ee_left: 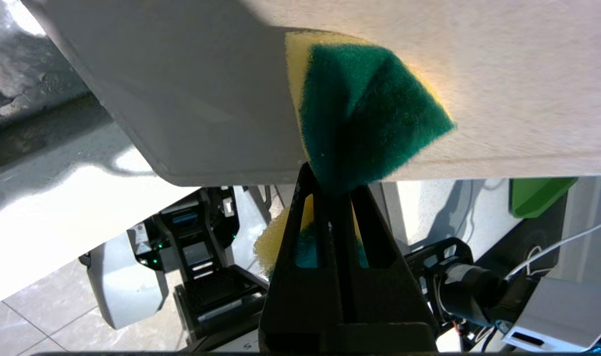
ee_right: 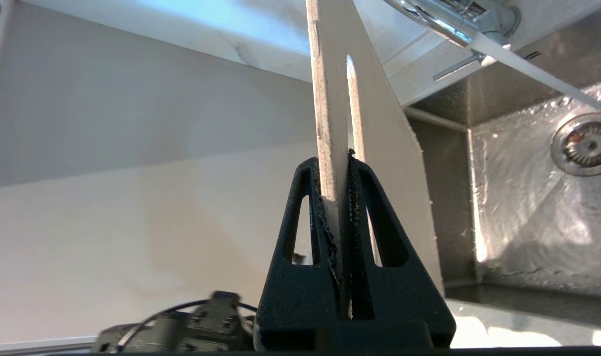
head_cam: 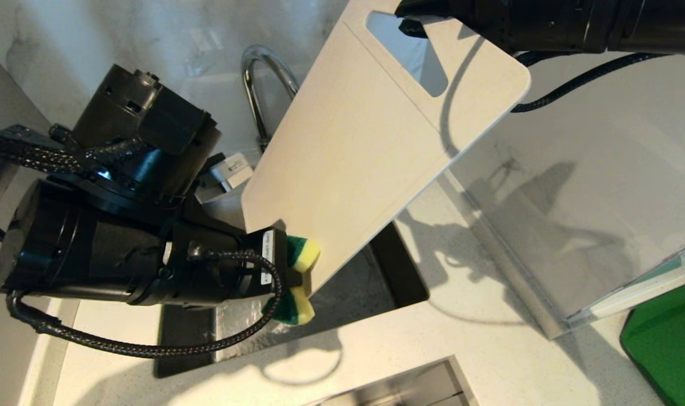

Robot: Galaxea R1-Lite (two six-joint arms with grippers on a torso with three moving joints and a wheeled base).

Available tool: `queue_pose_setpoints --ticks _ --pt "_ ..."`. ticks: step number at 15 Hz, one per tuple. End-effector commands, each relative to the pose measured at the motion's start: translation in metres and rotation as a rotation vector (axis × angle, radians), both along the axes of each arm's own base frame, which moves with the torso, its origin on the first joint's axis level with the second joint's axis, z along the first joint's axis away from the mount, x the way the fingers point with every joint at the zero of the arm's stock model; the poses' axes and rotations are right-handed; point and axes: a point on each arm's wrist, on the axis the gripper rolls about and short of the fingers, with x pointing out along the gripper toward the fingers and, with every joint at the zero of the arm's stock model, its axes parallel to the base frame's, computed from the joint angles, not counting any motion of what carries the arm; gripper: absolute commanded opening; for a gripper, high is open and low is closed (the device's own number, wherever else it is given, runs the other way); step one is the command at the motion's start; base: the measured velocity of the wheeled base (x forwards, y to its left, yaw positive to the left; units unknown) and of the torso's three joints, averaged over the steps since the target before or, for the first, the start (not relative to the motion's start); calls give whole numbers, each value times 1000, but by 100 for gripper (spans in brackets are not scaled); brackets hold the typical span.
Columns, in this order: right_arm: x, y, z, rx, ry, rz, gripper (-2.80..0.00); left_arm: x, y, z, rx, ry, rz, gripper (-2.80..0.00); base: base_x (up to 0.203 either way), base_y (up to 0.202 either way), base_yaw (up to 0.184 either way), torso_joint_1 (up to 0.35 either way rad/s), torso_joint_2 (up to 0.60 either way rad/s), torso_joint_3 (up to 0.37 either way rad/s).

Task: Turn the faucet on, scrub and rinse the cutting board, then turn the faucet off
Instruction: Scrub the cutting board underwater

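Note:
The off-white cutting board (head_cam: 365, 141) hangs tilted over the sink, handle cutout at its upper end. My right gripper (ee_right: 337, 160) is shut on the board's edge (ee_right: 330, 99) beside the cutout. My left gripper (ee_left: 332, 185) is shut on a yellow-and-green sponge (ee_left: 359, 113), which presses against the board's lower corner (ee_left: 191, 123); in the head view the sponge (head_cam: 300, 265) sits at the board's bottom edge. The chrome faucet (head_cam: 263, 84) arches behind the board, partly hidden. In the right wrist view a stream of water (ee_right: 537, 74) runs from the faucet spout (ee_right: 453, 17) into the sink.
The steel sink (ee_right: 528, 198) with its drain (ee_right: 584, 143) lies below the board. An upright panel (head_cam: 573, 225) stands on the counter to the right, with a green mat (head_cam: 666, 338) at the far right. Pale counter (head_cam: 460, 338) surrounds the sink.

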Motion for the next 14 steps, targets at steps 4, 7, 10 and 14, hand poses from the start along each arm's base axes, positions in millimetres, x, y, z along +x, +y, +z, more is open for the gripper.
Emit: queue_pose_setpoints --ticks 4,7,10,14 --pt "-4 -2 5 16 -7 3 -280 5 1 -35 17 15 22 -280 0 0 0 0 0 0" --pt "-6 -3 5 17 -6 3 -280 5 9 -48 44 38 38 -280 0 0 0 0 0 0" --pt "-6 -3 5 16 -5 3 -280 5 22 -60 45 42 64 -280 0 0 0 0 0 0" --pt "-8 -4 6 18 -7 3 -280 1 52 -73 44 48 121 -280 0 0 0 0 0 0"
